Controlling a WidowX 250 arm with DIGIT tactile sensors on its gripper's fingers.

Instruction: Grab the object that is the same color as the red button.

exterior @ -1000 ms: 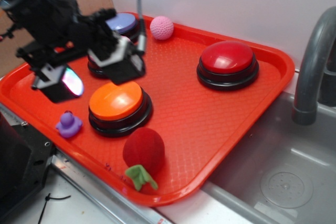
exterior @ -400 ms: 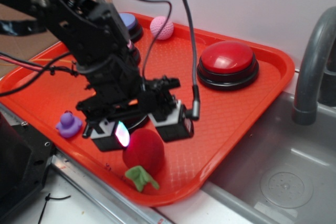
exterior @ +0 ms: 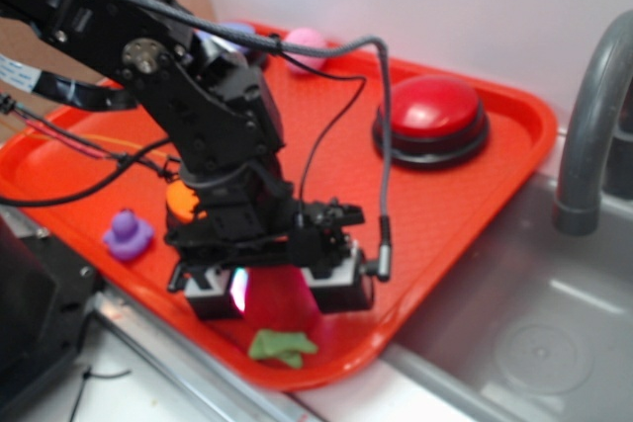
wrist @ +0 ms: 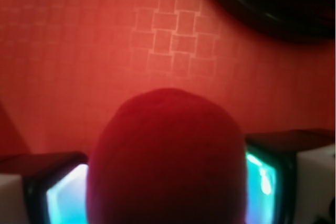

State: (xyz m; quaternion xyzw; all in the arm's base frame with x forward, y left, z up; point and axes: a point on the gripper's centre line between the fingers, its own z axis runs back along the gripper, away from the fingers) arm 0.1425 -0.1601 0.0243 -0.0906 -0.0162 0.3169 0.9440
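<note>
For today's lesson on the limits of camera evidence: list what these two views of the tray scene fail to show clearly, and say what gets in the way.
- Exterior view: the arm hides most of the orange button and the purple button at the tray's back.
- Exterior view: the gripper covers much of the red plush ball.
- Wrist view: the bottom edge cuts off the ball; finger contact cannot be confirmed.
- Wrist view: a dark button base is blurred and cropped.

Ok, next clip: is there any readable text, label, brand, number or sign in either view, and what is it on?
None can be read in either view.
Red button, orange tray, plush ball, purple duck: no markings show.
Gripper: its housings show only a glowing patch beside the ball, no lettering.
Faucet and sink: no legible marks; the drain is too blurred to tell.
</note>
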